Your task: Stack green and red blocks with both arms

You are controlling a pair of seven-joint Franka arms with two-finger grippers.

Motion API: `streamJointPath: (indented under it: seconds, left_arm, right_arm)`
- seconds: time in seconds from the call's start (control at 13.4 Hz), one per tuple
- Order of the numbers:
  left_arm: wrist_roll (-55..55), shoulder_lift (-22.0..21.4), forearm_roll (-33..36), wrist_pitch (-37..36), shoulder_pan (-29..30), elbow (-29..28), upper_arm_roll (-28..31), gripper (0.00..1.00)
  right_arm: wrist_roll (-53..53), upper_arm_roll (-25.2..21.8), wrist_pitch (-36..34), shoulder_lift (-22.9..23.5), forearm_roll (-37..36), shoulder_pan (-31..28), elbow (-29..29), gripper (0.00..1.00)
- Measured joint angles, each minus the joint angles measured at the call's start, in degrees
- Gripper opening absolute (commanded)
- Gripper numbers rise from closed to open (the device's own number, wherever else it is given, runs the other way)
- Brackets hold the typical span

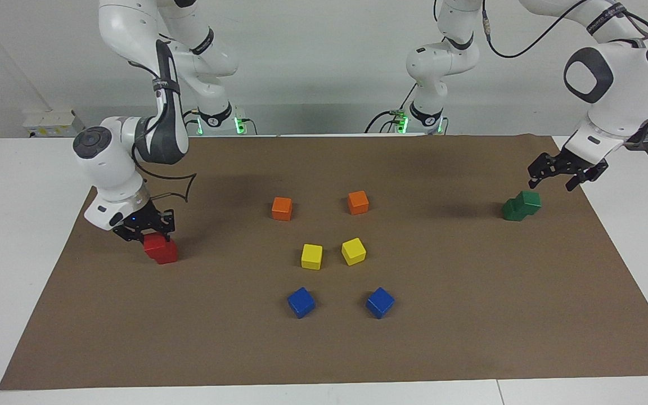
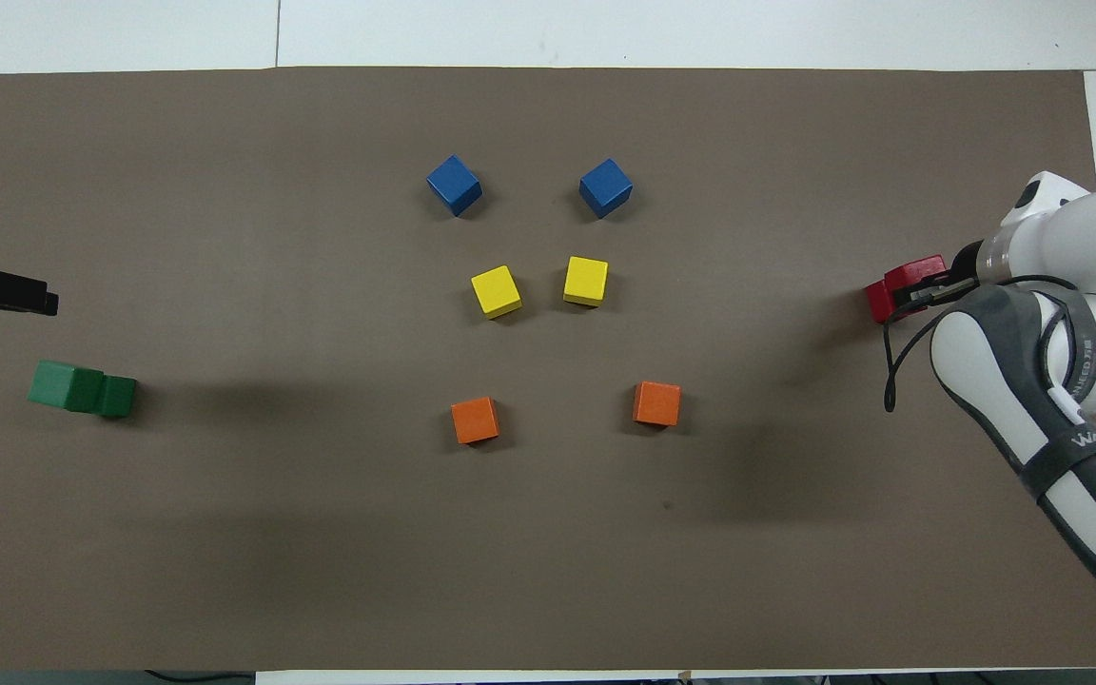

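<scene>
Two green blocks (image 1: 521, 205) stand stacked near the left arm's end of the brown mat, the upper one (image 2: 58, 382) set slightly off the lower (image 2: 117, 396). My left gripper (image 1: 563, 174) hangs open above the stack and touches nothing; in the overhead view the left gripper (image 2: 34, 297) shows at the frame's edge. At the right arm's end, my right gripper (image 1: 147, 230) is shut on the upper red block (image 1: 155, 243), which sits on the lower red block (image 1: 165, 256). From overhead the red blocks (image 2: 902, 287) are partly covered by the right gripper (image 2: 933, 290).
In the middle of the mat (image 1: 470, 315) lie two orange cubes (image 1: 282, 208) (image 1: 358, 202) nearest the robots, then two yellow cubes (image 1: 311, 256) (image 1: 353, 251), then two blue cubes (image 1: 301, 302) (image 1: 379, 302). White table surrounds the mat.
</scene>
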Motion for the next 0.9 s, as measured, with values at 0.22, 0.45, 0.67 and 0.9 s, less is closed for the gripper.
streamJointPath:
  seconds: [0.22,0.45,0.67,0.9]
  left_arm:
    - [-8.41,-0.04,0.01,-4.63,-1.84,5.2,-0.46,1.0]
    - [-9.04,-1.36,0.01,-8.42,-1.84,7.3,-0.96,1.0]
    - [-10.92,-4.29,0.01,-13.72,-2.18,7.37,-2.0,1.0]
    - [-13.9,-5.73,0.01,-16.69,-3.4,7.38,-2.46,1.0]
  right_arm:
    - [0.02,-0.03,0.0,0.0,0.0,-0.01,-0.15,0.0]
    - [0.07,-0.05,0.6,-0.01,0.01,-0.02,-0.66,0.0]
    - [0.08,-0.07,1.3,-0.09,0.03,-0.03,-0.94,0.0]
    - [0.08,-0.07,1.53,-0.16,0.03,-0.03,-1.1,0.2]
